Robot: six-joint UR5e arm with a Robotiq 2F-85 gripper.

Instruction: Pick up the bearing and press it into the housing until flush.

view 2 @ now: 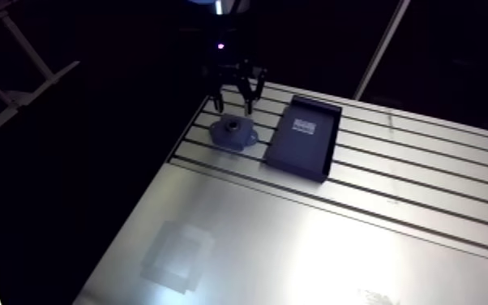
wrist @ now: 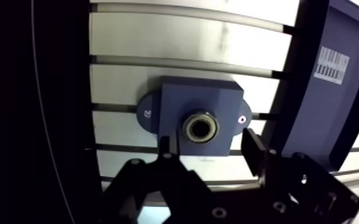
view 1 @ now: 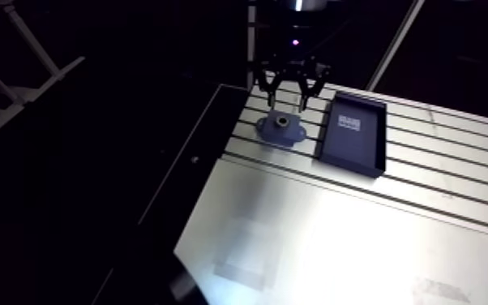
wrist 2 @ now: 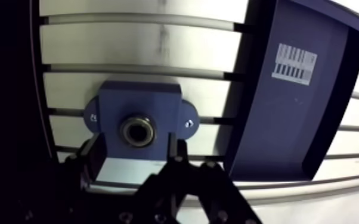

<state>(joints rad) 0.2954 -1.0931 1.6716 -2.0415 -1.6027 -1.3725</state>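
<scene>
Hovering over the bench, the hand is spread wide and grips nothing, its fingers flanking the blue housing, with the bearing seated in its bore just ahead.

You'll find the gripper matte black throughout, its two fingers ending in flat, blocky pads on angular linkage arms dotted with small round screw heads. In the arm view your wrist carries a tiny violet indicator light, with a pale blue cap above it
</scene>
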